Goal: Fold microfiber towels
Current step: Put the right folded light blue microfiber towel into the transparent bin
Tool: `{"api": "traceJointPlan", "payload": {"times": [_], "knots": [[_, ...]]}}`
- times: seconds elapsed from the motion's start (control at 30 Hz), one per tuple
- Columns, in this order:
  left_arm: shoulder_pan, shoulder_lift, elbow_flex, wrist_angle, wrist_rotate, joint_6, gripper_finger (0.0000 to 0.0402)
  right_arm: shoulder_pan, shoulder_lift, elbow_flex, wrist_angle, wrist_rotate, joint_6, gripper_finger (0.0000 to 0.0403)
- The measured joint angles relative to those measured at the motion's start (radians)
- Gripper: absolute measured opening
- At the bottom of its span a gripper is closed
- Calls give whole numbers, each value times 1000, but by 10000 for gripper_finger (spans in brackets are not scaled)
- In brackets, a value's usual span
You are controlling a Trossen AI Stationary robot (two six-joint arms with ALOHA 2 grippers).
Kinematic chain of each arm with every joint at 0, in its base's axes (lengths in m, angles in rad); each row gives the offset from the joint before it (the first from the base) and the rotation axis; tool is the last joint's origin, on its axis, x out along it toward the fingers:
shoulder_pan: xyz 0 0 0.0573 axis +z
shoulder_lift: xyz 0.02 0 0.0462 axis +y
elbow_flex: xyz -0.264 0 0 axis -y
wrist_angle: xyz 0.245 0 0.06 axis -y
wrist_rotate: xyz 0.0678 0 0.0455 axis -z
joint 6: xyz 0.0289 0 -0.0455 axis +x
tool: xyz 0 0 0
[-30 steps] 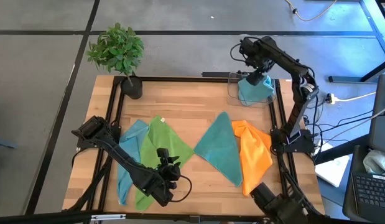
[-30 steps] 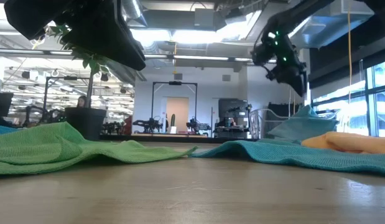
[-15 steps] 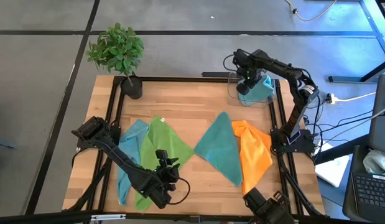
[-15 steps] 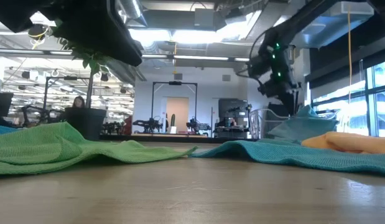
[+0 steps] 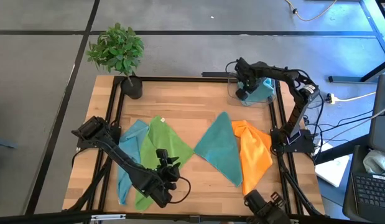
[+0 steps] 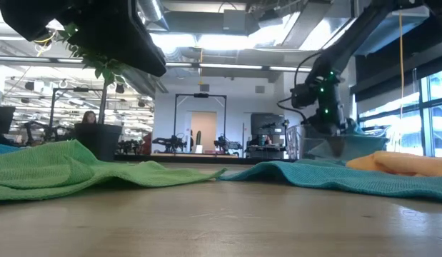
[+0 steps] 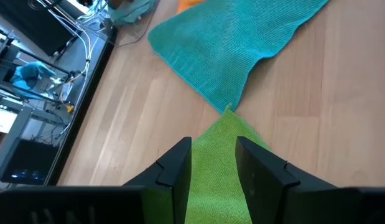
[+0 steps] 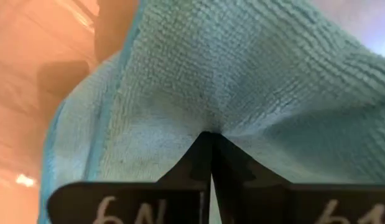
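Risk: my right claw (image 5: pixel 244 91), pinched shut on the light blue towel (image 5: pixel 262 91) inside the clear bin (image 5: pixel 232 93) at the surface's far right corner, may drag the bin up.

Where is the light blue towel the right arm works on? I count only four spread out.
In the high view it sits in the clear bin at the table's far right corner: light blue towel, pinched by the right end effector.

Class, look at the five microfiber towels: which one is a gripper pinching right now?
The light blue microfiber towel in the clear plastic bin at the table's far right corner. The right gripper is shut on it; the other four lie flat on the table, untouched.
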State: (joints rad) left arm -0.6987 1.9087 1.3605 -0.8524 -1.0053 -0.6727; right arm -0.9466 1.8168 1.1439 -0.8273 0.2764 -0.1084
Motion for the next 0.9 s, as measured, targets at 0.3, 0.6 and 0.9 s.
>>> {"api": "traceJointPlan", "payload": {"times": [0.3,0.6,0.9], "knots": [[0,0,0,0,-3,2,117,0,1,-66,30,-116,98,12],[0,0,0,0,-4,2,117,2,1,-62,146,-377,241,15],[0,0,0,0,-4,2,117,2,2,-61,306,-721,313,5]]}}
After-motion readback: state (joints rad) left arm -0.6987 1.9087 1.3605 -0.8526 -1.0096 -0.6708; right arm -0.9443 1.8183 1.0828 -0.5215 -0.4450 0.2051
